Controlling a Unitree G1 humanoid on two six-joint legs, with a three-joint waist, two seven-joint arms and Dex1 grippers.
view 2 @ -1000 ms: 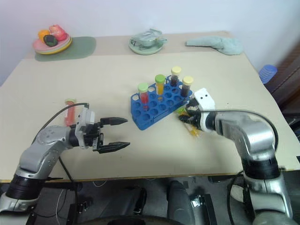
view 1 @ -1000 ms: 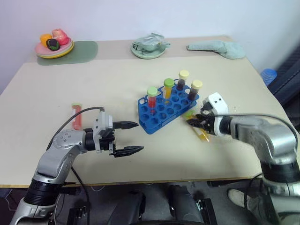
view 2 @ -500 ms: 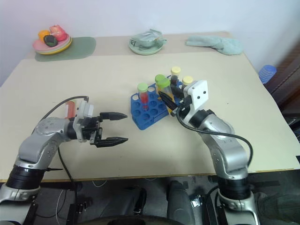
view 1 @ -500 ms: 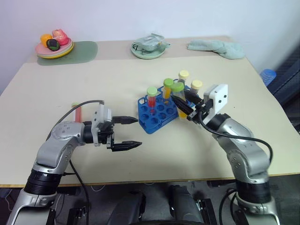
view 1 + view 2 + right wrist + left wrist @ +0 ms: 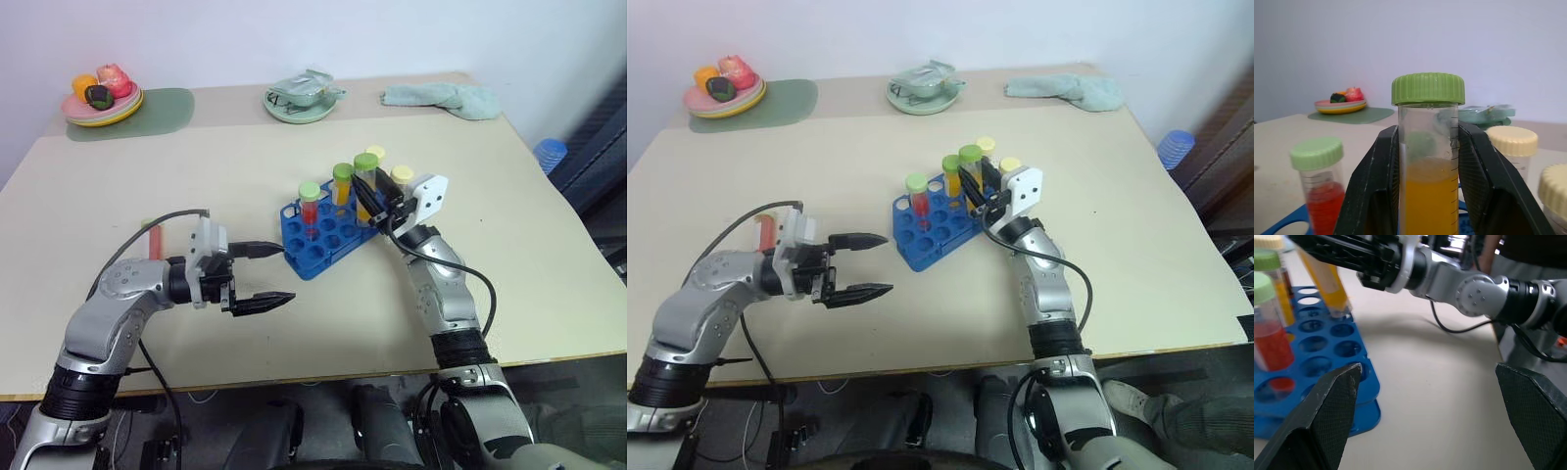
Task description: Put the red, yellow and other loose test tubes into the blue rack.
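My right claw (image 5: 377,208) has lifted the green-capped tube of yellow liquid (image 5: 367,186) off the beige counter (image 5: 509,245) and now pinches it upright over the blue plastic rack (image 5: 318,240) at frame centre, ready to lower. My left claw (image 5: 263,277) hangs wide, empty. A red tube (image 5: 154,240) waits at left.

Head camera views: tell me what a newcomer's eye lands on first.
The blue rack mid-table holds upright capped tubes, and the right gripper is clamped on a green-capped tube of yellow liquid, held upright just above the rack. The left gripper hovers open beside the rack, and a loose red tube lies behind it.
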